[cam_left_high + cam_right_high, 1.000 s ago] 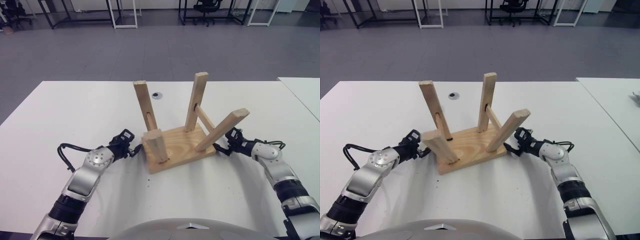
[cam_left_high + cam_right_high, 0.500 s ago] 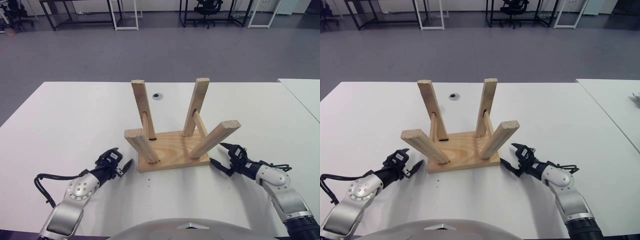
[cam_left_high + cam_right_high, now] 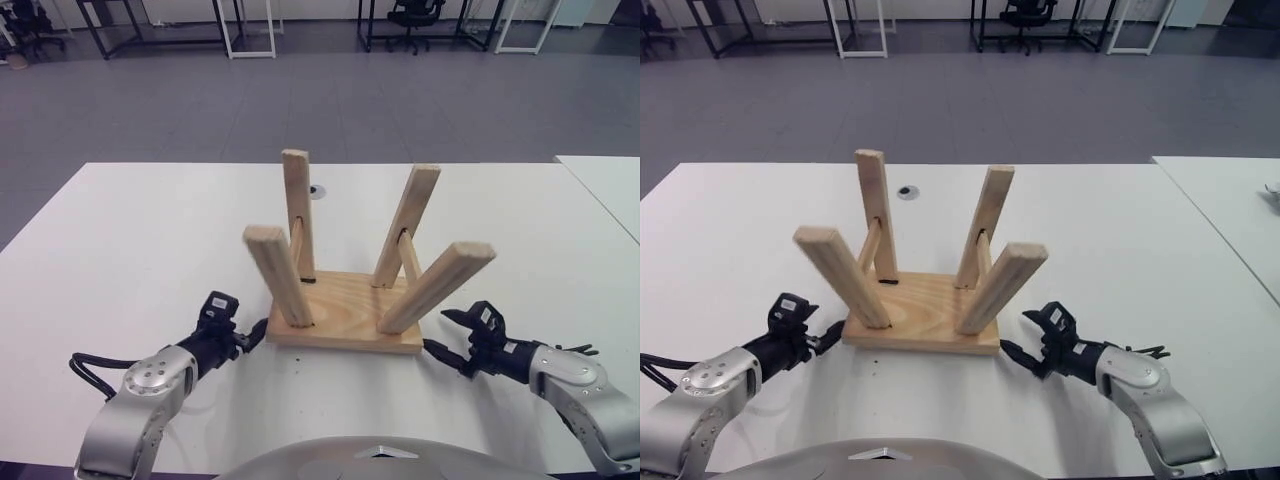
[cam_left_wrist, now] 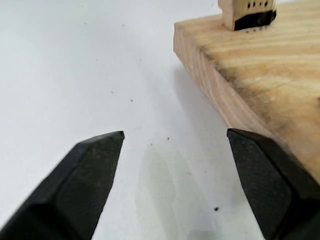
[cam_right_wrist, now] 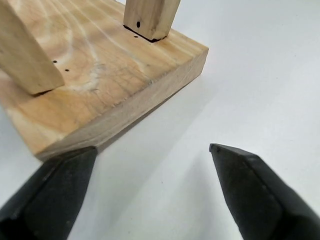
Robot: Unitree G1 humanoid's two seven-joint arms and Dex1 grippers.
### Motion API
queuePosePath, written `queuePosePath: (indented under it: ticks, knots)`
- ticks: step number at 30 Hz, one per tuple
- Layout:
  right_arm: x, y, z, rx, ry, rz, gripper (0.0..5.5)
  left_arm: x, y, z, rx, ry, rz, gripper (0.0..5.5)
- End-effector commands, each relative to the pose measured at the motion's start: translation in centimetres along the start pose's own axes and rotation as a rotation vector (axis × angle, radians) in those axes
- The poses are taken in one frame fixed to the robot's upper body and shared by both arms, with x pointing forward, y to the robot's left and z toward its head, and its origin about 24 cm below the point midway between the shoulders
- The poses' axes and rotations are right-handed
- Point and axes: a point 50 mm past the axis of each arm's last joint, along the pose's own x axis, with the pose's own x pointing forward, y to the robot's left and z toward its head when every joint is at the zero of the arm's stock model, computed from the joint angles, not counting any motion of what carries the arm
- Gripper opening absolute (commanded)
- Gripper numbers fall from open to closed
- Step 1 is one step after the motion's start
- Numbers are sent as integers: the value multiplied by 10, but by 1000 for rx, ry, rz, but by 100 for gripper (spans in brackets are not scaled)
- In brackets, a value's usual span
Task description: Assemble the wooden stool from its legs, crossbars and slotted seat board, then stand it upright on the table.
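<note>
The wooden stool stands upside down on the white table (image 3: 150, 230). Its seat board (image 3: 345, 315) lies flat and four legs point up: two near ones (image 3: 278, 275) (image 3: 437, 285) and two far ones (image 3: 298, 210) (image 3: 408, 225). Crossbars (image 3: 407, 258) join the legs. My left gripper (image 3: 250, 335) is open at the board's left front corner (image 4: 260, 75), one finger touching it. My right gripper (image 3: 438, 332) is open beside the board's right front corner (image 5: 100, 75), with one fingertip against it.
A small black hole (image 3: 316, 190) sits in the table behind the stool. A second white table (image 3: 610, 185) stands at the right. A black cable (image 3: 90, 362) loops behind my left arm. Bare table surface surrounds the stool.
The stool has turned on the table and its seat board now lies flat. Both grippers have drawn back toward me, open.
</note>
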Motion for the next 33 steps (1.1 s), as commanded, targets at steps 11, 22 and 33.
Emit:
queuePosePath:
  ticks: [11, 22, 33]
  knots:
    - [-55, 14, 67, -38, -111, 282, 421, -52, -17, 59, 162, -119, -416, 382]
    - [-51, -16, 49, -234, 88, 329, 421, -59, 67, 22, 614, 298, -441, 382]
    - [-10, 14, 54, -206, -33, 519, 334, -24, 24, 46, 509, 43, -757, 348]
